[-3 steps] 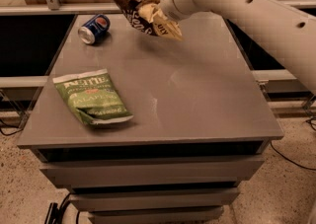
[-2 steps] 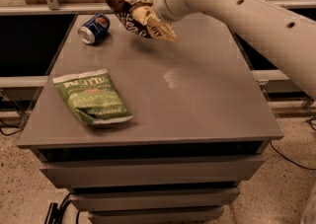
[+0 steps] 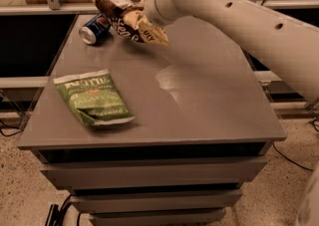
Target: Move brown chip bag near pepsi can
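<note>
Leftward across the far end of the table goes the crinkled, glossy brown chip bag [image 3: 118, 12], carried by the arm: a second ago it hung nearer the middle of the back edge, and now its lower edge overlaps the can in the camera view. The gripper [image 3: 143, 13] sits at the end of the thick white robot arm [image 3: 234, 13], over the far left part of the flat grey table top [image 3: 199, 100]. Its jaws are closed on the right end of the bag, which bunches there and sticks out to the left, tilted with its far tip raised.

The small blue pepsi can [image 3: 94, 28] with its silver top lies on its side near the far left corner of the table, just beside and below the hanging bag. A soft shadow falls on the table under the bag, so I judge that the bag is in the air and not resting on the surface, though whether its lowest corner brushes the table I cannot tell.

As for progress, the pick-up and most of the carry look done: the bag is already close to the can. What is left, by my reading, is to lower the bag onto the table next to the can and let go without knocking the can, which could roll. The flat green jalapeño chip bag [image 3: 93, 98] lies near the front left of the table, well apart from all this, and plays no part.
</note>
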Controlling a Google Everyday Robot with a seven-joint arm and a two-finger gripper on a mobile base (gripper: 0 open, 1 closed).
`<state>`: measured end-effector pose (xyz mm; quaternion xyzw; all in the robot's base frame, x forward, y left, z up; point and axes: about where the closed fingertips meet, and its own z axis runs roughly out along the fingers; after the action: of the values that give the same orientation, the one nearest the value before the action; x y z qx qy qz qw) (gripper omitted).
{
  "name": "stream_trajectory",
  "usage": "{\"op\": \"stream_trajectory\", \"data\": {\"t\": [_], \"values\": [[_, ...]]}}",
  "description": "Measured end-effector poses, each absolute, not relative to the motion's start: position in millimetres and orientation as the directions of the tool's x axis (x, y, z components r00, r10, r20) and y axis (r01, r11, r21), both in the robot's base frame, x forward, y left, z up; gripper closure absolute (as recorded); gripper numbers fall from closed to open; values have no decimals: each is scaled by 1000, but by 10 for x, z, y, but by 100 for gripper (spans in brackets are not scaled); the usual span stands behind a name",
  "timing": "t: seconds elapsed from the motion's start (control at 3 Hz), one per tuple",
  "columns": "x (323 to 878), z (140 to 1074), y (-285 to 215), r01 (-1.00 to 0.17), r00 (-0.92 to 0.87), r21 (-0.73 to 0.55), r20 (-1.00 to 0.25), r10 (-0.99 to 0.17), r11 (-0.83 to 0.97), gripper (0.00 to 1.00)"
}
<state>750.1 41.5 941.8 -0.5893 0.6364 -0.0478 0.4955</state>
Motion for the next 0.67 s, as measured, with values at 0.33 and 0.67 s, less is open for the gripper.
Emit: {"op": "stream_trajectory", "data": {"t": [0.33,0.67], "values": [[7493,9381,464,-709,176,-635,-580,-795,306,82],[7495,9332,472,-714,158,-625,-584,-796,316,59]]}}
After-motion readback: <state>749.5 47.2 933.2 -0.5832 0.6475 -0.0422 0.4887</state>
